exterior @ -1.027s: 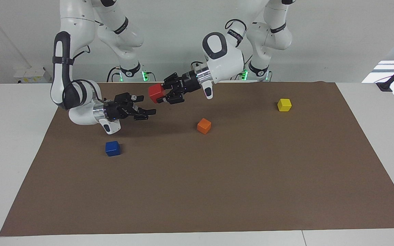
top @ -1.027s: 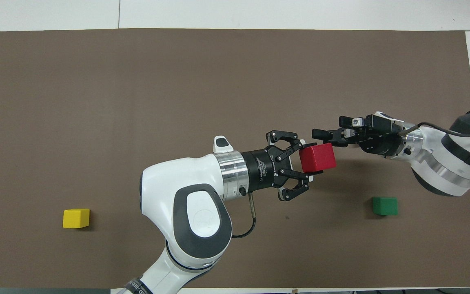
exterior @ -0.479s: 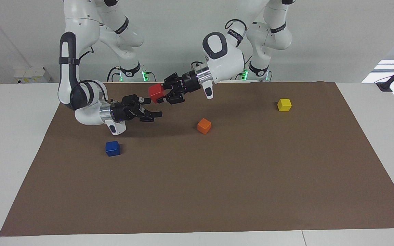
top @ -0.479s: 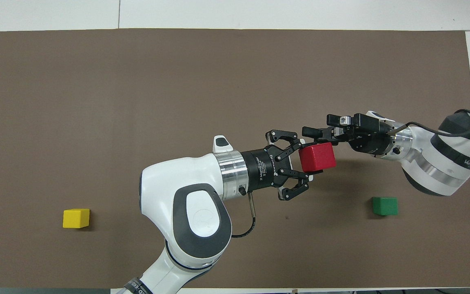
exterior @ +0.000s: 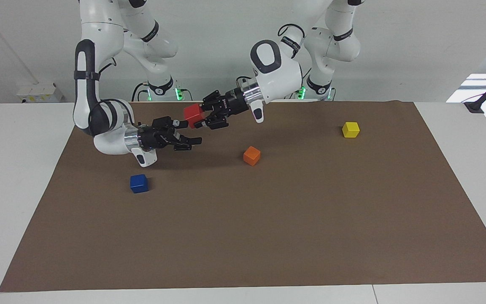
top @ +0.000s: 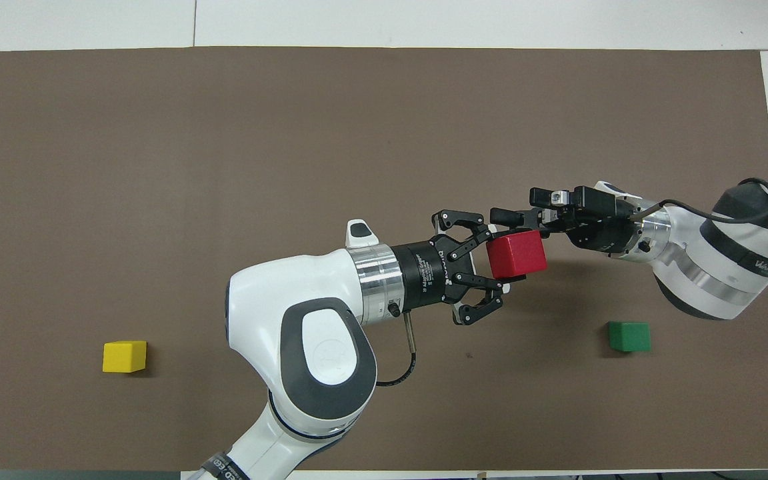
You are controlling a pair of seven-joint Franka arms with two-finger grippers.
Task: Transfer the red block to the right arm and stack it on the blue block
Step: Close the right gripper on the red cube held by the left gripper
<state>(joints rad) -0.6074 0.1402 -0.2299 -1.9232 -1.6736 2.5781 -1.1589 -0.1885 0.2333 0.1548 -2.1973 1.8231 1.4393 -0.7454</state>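
Note:
The red block hangs in the air over the mat, with my left gripper shut on it. In the overhead view the red block juts out of the left gripper toward the right arm. My right gripper is open, close to the block and a little lower, with nothing between its fingers. From above, one finger of the right gripper runs along the block's edge. The blue block sits on the mat toward the right arm's end.
An orange cube lies on the brown mat near the middle; the left arm hides it from above. A yellow cube sits toward the left arm's end.
The right gripper has moved in toward the red block at about the same height, still open. The left gripper has kept the block almost still.

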